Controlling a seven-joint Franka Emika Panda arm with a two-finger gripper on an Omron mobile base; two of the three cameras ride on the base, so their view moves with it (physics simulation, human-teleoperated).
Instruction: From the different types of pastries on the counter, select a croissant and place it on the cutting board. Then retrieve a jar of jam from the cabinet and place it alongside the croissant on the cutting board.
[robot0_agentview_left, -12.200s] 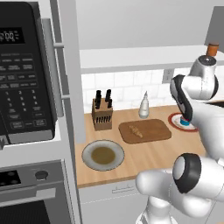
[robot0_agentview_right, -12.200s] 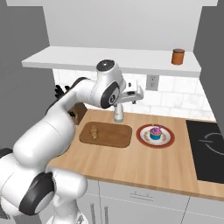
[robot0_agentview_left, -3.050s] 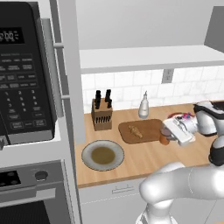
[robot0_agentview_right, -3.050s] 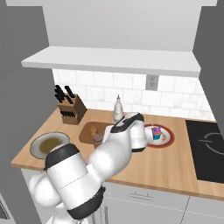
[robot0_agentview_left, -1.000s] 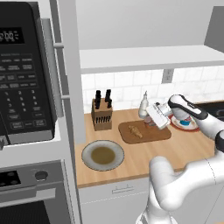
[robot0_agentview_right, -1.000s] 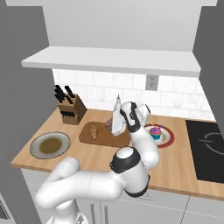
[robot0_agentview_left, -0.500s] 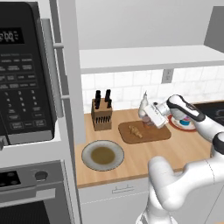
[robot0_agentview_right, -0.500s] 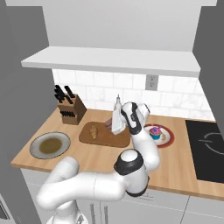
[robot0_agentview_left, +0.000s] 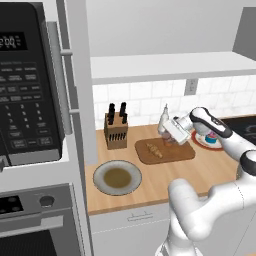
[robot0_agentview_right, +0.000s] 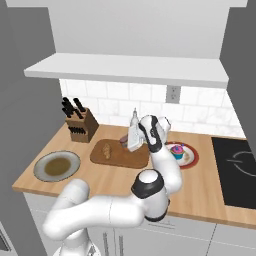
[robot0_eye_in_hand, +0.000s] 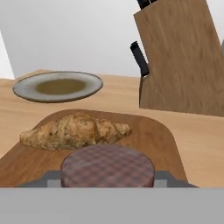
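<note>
The end effector seems closed on the jar of jam — low over the cutting board, near the croissant. Released too high, it may tip onto the pastry.

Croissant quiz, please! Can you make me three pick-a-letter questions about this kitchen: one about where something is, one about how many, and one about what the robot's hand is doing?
1. Where is the croissant?
A. On the round plate
B. On the board
C. On the stove

2. How many croissants lie on the board?
A. One
B. Two
C. Three

3. What is the gripper doing?
A. Open with nothing in it
B. Holding a knife
C. Shut on the jar

Answers:
1. B: the croissant lies on the board.
2. A: a single pastry rests there.
3. C: in the hand view the gripper has its tips on either side of the jar, over the board beside the croissant.
</note>
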